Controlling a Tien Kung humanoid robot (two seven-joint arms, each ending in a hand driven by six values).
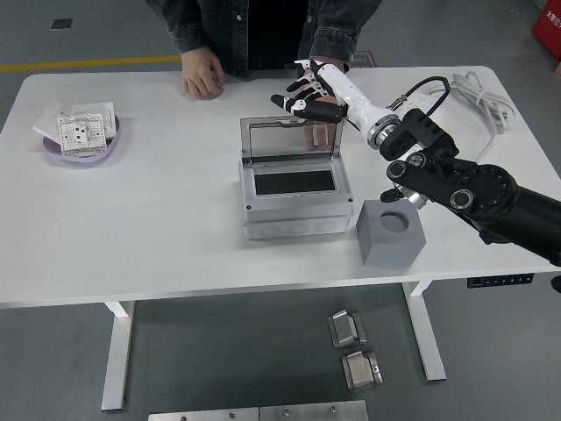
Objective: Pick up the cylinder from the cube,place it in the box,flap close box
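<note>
The grey box [296, 215] stands mid-table with its clear lid [289, 139] upright at the back. Its inside looks dark, and no orange cylinder shows anywhere. The grey cube [391, 233], with an empty round hole on top, sits just right of the box. My right hand [309, 89] hovers above the lid's top right corner, fingers spread and holding nothing. A person's hand [202, 83] rests at the table's far edge. The person's other hand [317, 135] shows through the lid, behind the box.
A purple dish [60, 151] with white socket parts sits at the far left. A white cable [478, 98] lies coiled at the back right. My black right forearm [473, 189] stretches over the table's right side, above the cube.
</note>
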